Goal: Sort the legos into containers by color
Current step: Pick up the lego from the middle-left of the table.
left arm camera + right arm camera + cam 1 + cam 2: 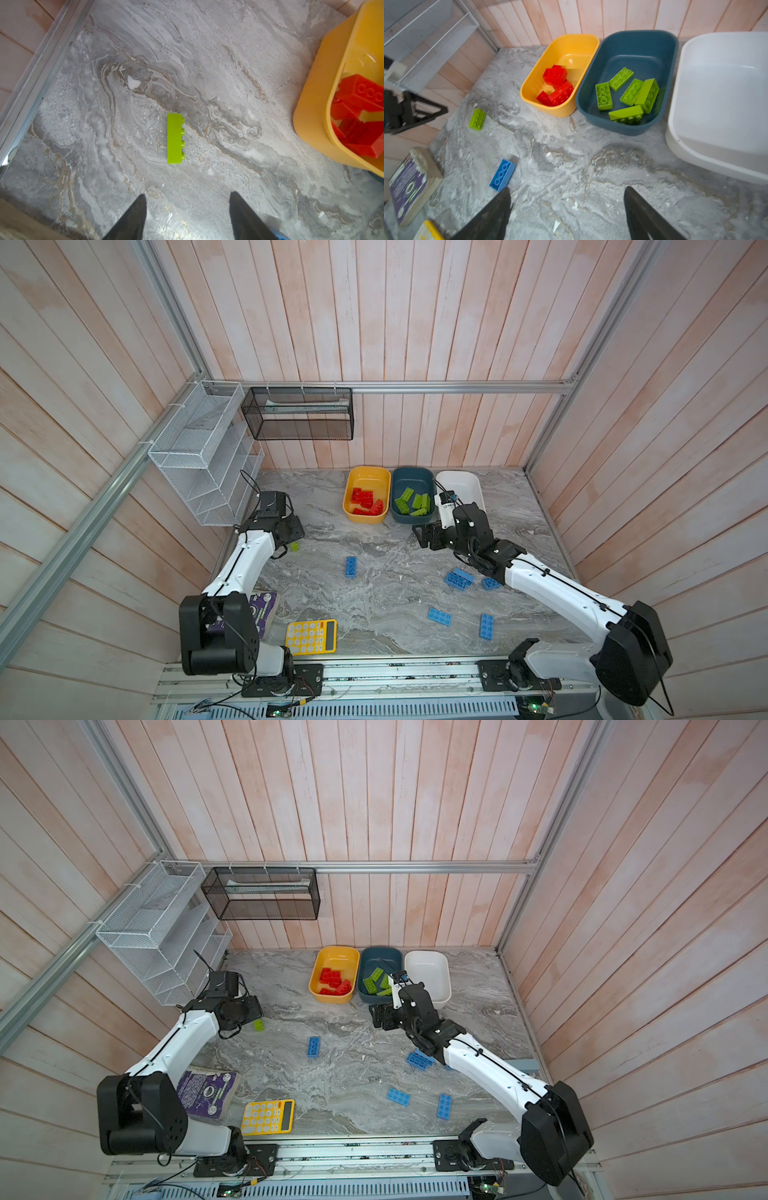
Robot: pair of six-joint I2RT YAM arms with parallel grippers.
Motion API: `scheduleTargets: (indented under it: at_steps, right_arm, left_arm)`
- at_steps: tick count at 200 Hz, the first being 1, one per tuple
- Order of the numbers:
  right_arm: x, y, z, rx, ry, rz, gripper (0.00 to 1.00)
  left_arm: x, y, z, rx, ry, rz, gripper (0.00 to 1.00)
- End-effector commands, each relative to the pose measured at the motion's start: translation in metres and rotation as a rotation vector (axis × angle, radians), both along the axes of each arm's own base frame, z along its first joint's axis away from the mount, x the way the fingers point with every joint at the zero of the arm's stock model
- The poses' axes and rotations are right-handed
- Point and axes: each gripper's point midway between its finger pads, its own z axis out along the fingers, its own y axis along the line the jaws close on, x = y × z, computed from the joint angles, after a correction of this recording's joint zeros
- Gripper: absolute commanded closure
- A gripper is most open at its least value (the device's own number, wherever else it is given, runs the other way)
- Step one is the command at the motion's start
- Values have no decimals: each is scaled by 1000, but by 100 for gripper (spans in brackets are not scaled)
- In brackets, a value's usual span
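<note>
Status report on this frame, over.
Left gripper, right gripper open, empty. Lime green plastic brick loose ahead of left; light blue plastic bricks unsorted. Nothing blocking.

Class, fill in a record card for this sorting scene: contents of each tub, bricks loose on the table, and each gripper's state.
yellow tub: red bricks
teal tub: five green bricks
white tub: no bricks visible
loose on table: one green brick, several blue bricks
left gripper: open, empty
right gripper: open, empty
</note>
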Motion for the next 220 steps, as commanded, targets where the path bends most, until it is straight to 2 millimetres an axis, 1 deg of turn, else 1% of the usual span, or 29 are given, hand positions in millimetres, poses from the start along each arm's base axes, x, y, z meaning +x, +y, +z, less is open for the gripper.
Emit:
scheduleTargets:
  at_steps: [1,23,34,49,63,85,113,125,140,159,176,189,220]
  right_arm:
    - [-18,10,16,73,-54,19,15]
    - [-35,10,12,98,-66,39,16]
    - [-37,5,10,113,-81,16,16]
    - [-41,-5,-1,142,-100,-18,16]
    - [-42,-9,-9,154,-106,-33,16]
    - [-39,-10,-17,136,-107,-49,16]
    - [-36,-10,-30,107,-91,-55,15]
    - [-37,-11,-33,110,-86,-59,15]
    - [-37,-12,-32,120,-92,-65,15]
    - [-38,-16,-32,120,-98,-76,15]
    - [-38,-18,-31,121,-106,-86,15]
    - [-39,-20,-30,122,-111,-93,15]
    - [-39,-25,-29,129,-120,-105,16]
  left_arm:
    - [18,9,-9,61,34,-19,36]
    - [24,17,-34,105,94,-5,36]
    - [27,20,-43,117,105,-3,37]
    - [30,19,-59,113,130,-5,38]
    - [34,19,-67,105,139,-1,40]
    - [41,17,-75,95,135,-4,42]
    - [44,15,-87,90,149,-20,49]
    - [44,15,-91,91,153,-28,55]
    - [45,13,-96,82,160,-36,64]
    - [46,12,-96,75,161,-40,72]
    - [47,11,-88,71,141,-43,77]
    - [49,8,-76,61,111,-49,80]
    - [56,-2,-36,21,28,-66,80]
